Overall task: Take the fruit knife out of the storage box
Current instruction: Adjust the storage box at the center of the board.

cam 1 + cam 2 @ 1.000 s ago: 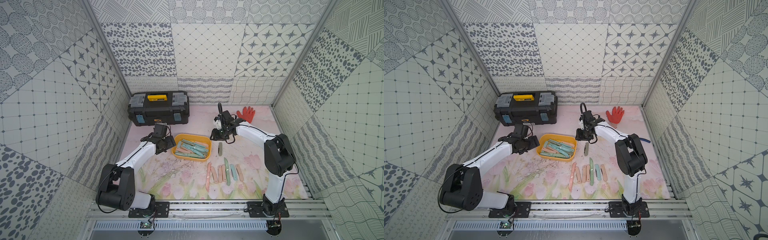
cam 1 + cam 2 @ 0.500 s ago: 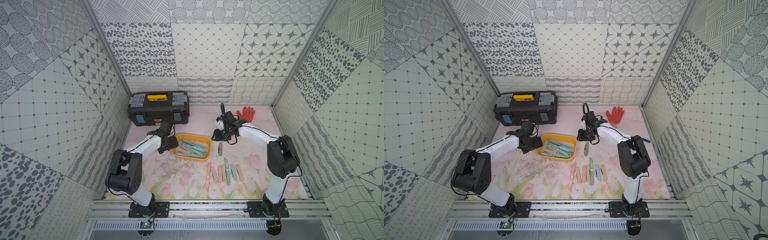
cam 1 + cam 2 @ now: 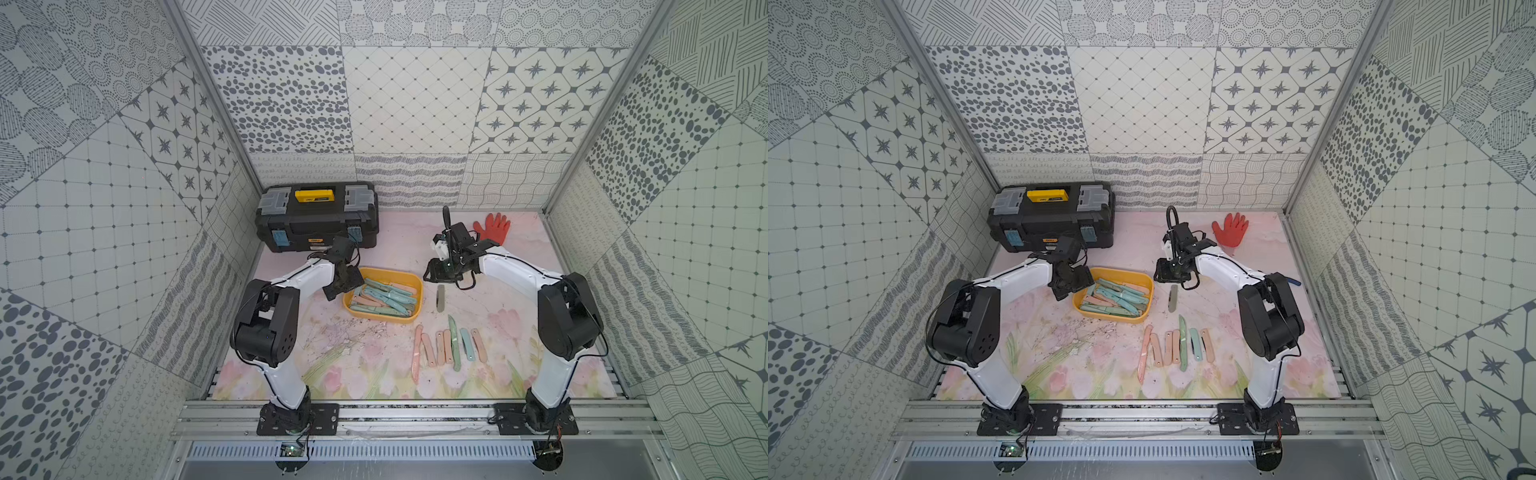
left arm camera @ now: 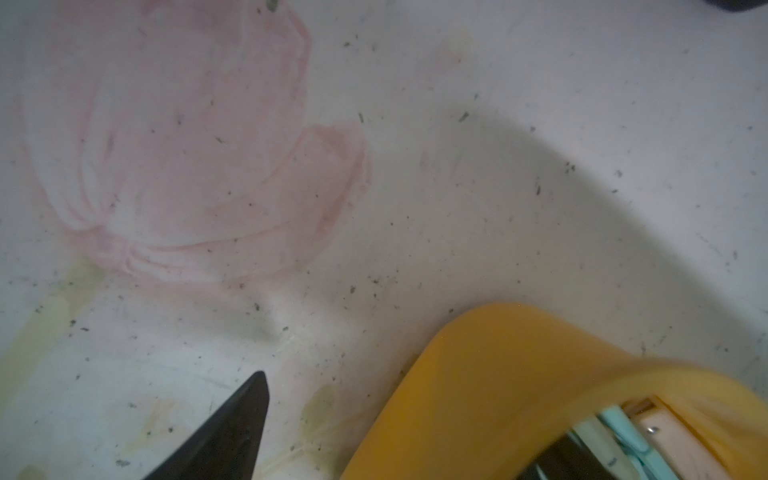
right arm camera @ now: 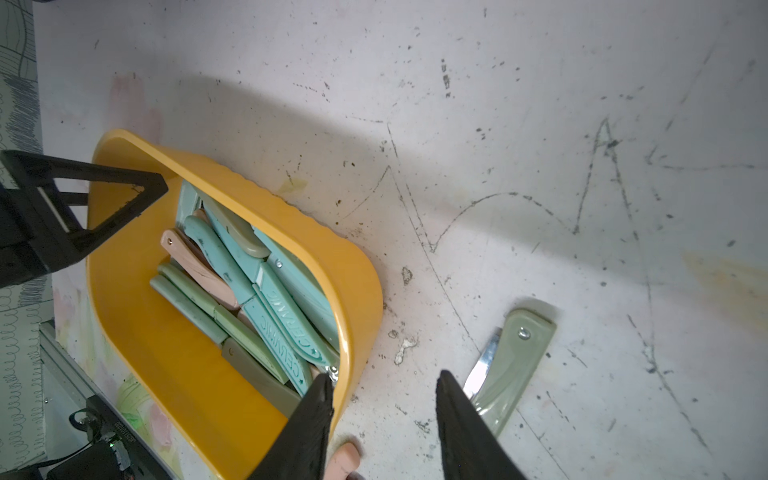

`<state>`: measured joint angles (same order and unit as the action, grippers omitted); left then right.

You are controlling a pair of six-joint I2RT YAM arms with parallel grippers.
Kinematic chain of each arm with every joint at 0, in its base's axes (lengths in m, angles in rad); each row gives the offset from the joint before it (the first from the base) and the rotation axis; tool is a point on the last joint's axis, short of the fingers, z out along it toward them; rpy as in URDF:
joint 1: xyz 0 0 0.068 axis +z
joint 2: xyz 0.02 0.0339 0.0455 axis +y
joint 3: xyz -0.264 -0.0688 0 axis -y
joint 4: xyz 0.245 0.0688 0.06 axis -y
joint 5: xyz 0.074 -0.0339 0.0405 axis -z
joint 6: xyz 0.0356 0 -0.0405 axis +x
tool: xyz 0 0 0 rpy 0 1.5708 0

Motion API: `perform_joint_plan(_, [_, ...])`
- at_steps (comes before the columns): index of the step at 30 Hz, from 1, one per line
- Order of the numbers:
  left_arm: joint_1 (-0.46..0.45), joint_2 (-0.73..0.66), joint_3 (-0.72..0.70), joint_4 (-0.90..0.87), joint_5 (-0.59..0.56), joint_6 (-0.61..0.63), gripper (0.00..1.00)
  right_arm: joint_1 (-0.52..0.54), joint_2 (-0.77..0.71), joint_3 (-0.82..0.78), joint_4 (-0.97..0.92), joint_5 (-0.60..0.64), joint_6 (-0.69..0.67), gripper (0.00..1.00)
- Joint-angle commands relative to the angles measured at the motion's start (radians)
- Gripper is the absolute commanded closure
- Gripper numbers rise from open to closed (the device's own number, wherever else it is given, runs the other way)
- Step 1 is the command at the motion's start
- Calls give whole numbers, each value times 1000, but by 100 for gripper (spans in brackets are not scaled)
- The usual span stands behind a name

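Several slim folding fruit knives (image 5: 266,299), with smooth plastic handles in teal, sage and peach, are lying heaped inside the storage box (image 3: 386,272), a shallow glossy yellow tub with rounded corners that is sitting mid-mat. The left gripper (image 3: 347,286) is reaching over the tub's end nearest its arm with its jaws apart. One tapered black finger (image 4: 232,428) is showing outside the wall, and a dark shape inside the tub may be the other. The right gripper (image 5: 384,378) is hanging just beside the opposite end, its wedge-shaped jaws spread and gripping nothing. A lone sage-handled knife (image 5: 515,365) is lying near it on the scuffed floral mat (image 3: 374,365), with a steel blade edge showing along its handle. More knives are forming a row (image 3: 449,347) nearer the arm bases. A ribbed black toolbox (image 3: 316,224) and a red glove (image 3: 492,227) are resting by the back wall.
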<state>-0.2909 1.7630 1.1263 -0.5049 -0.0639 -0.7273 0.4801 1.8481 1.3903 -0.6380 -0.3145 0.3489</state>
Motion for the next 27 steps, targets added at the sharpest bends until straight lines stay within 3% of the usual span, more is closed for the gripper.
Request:
perform_joint_plan(1, [-3,-4,-16,-58,-58,-104,19,-4,-43,-19,26,-16,7,56])
perform_joint_plan(19, [15,-93,-229,141,117,-532,24,0,-55,-29,27,-14,14,56])
perform_joint_plan(27, [5,-50,-252,219,190,-593,26,6,-48,-19,31,-16,16,56])
